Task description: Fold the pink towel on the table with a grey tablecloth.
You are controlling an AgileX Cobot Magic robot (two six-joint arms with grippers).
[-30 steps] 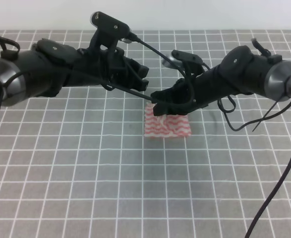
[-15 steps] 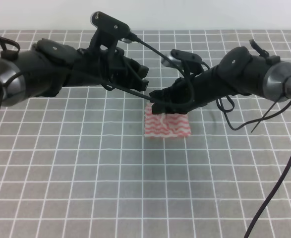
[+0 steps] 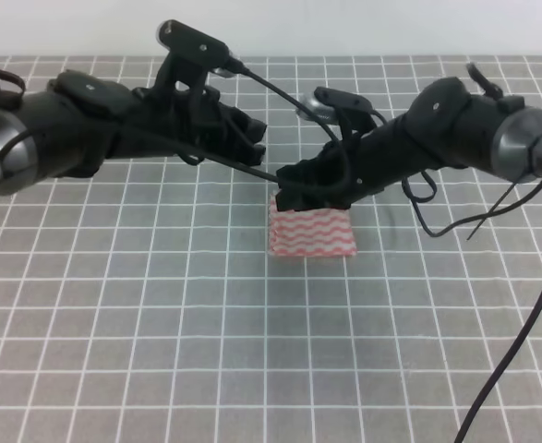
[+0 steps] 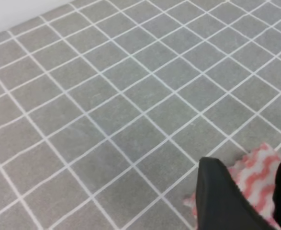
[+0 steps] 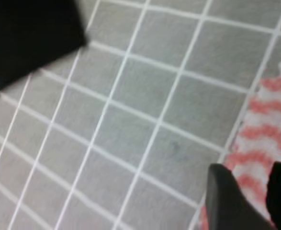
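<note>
The pink towel [image 3: 312, 233] lies folded into a small flat rectangle on the table with a grey tablecloth [image 3: 160, 305]. My right gripper [image 3: 287, 190] hovers just over the towel's back left corner. In the right wrist view its fingers [image 5: 229, 203] stand slightly apart with the towel [image 5: 269, 129] beneath them, and nothing is held. My left gripper [image 3: 255, 140] is higher and further back left, clear of the towel. In the left wrist view it [image 4: 252, 203] is open and empty, and the towel [image 4: 255, 170] shows between its fingers [image 4: 219, 196].
The grid-marked grey cloth runs to a white wall at the back [image 3: 280, 28]. Black cables [image 3: 520, 305] hang from the right arm over the right side of the table. Both arms reach in from opposite sides toward the table's middle.
The small raised fold near the towel's back left corner has dropped and the towel now lies flat. Both arms have risen slightly, and the left arm has drawn back to the left.
</note>
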